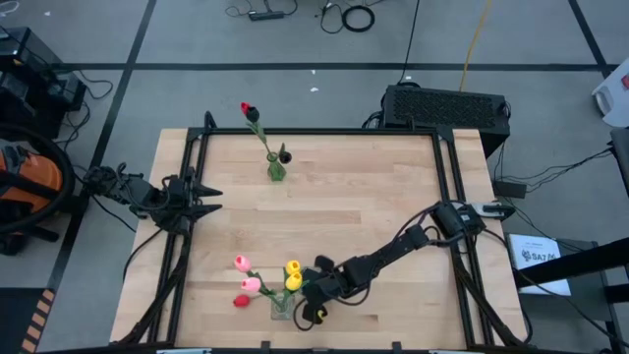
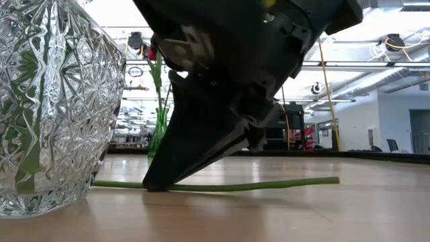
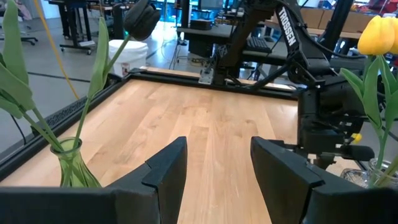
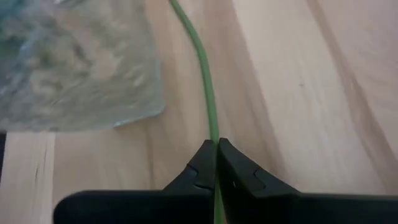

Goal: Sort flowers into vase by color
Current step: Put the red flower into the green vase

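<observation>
A long green tulip stem (image 2: pixel 269 184) lies flat on the wood by the near edge, beside the cut-glass vase (image 2: pixel 47 107). In the high view that vase (image 1: pixel 282 307) holds pink and yellow tulips (image 1: pixel 292 275). My right gripper (image 1: pixel 313 300) stands over the stem, shut on it. The stem's head shows only in the high view. A slim green vase (image 1: pixel 276 169) near the far edge holds a red tulip (image 1: pixel 246 108) and a dark tulip (image 3: pixel 142 18). My left gripper (image 1: pixel 218 201) waits open by the table's left edge, touching nothing. My right gripper (image 4: pixel 216 144) pinches the green stem (image 4: pixel 210 124) between its two fingertips, at a stretch just beside the glass vase. The fingers (image 2: pixel 168 161) come from above, slanting down, in line with the stem. The stem lies along the table on both sides of the hold.
The cut-glass vase (image 4: pixel 74 62) stands close beside the held stem. Black rails (image 1: pixel 324 131) frame the table. Bare wood (image 1: pixel 354 206) spreads between the two vases. The left gripper (image 3: pixel 217 146) points across the table at the right arm (image 3: pixel 329 124).
</observation>
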{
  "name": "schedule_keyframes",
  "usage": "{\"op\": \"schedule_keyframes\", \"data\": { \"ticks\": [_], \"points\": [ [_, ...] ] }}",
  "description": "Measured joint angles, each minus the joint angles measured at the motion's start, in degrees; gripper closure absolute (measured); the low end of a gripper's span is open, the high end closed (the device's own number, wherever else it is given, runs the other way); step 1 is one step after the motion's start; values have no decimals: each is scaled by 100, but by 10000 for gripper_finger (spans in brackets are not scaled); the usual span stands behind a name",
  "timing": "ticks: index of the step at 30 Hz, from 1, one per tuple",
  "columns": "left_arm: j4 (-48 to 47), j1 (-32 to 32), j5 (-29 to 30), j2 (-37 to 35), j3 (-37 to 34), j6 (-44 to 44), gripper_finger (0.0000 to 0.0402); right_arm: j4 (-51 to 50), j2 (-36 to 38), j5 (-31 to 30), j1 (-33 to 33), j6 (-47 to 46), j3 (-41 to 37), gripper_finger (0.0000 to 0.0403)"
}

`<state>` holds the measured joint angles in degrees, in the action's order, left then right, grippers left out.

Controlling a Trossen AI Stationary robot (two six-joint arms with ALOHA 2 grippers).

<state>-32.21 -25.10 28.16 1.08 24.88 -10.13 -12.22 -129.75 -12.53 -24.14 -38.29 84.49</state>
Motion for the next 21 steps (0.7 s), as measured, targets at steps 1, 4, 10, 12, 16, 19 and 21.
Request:
{"op": "schedule_keyframes", "data": {
  "ticks": [1, 4, 10, 12, 16, 19, 21],
  "points": [
    [0, 0, 0, 0, 0, 0, 217, -35, 2, 0, 30, -117, 0, 401],
    [0, 1, 0, 0, 0, -2, 217, -213, 57, -113, 87, -342, -3, 402],
    [2, 1, 0, 0, 0, 0, 217, -1605, 435, -1260, 161, -814, -43, 402],
    [2, 0, 0, 0, 0, 5, 217, -2214, 592, -1591, 234, -861, -83, 402],
    [4, 2, 57, 0, 0, 7, 217, -2764, 1050, -1705, 352, -1040, -444, 403],
    [-23, 0, 59, 0, 0, 7, 217, -2583, 1583, -1659, 378, -1507, -1009, 403],
    [-44, 1, 89, 2, 0, 7, 217, -2316, 1963, -1662, 374, -1922, -1487, 403]
  ]
}}
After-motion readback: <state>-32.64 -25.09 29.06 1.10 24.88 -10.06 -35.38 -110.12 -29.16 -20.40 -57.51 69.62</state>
